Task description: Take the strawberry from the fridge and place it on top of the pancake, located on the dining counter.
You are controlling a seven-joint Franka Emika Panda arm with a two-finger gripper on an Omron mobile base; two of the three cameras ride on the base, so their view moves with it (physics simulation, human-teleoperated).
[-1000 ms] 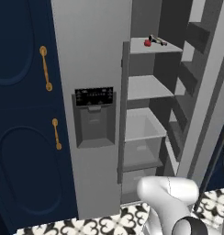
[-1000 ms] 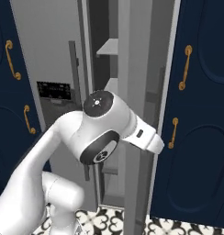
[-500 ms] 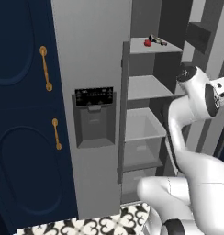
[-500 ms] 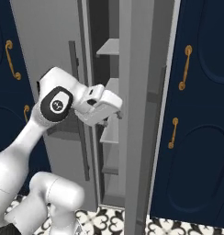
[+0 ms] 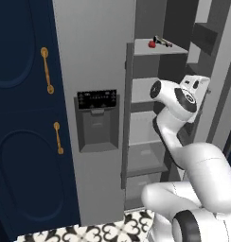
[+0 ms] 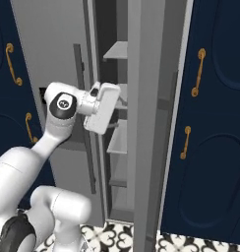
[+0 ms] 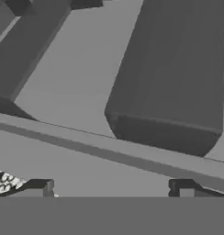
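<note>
Strawberry sits on top shelf of fridge, right door open; dark thin item just beside it, further back; gripper w/ fingers wide apart, holding nothing, at fridge opening well below that shelf, facing grey door bins; navy cabinets left of fridge.

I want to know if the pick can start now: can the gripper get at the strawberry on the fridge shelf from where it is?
Probably yes. The fridge door stands open, the strawberry lies uncovered near the shelf's front edge, and the gripper is open and empty. It sits lower, so the arm must rise first.
</note>
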